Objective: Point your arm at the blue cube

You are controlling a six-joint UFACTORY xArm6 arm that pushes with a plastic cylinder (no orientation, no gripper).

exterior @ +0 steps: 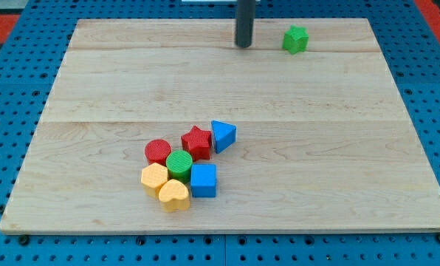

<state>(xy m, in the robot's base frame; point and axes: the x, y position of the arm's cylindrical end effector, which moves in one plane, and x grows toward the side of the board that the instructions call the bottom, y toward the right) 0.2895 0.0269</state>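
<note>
The blue cube (204,180) sits low on the wooden board, at the right side of a cluster of blocks. My tip (243,45) is at the view's top, near the board's far edge, well away from the blue cube and just left of a green star block (296,39). The tip touches no block.
Beside the blue cube lie a green cylinder (179,164), a red cylinder (158,151), a red star (196,141), a blue triangular block (223,135), a yellow hexagon (154,177) and a yellow heart (174,195). The wooden board (316,148) rests on a blue pegboard.
</note>
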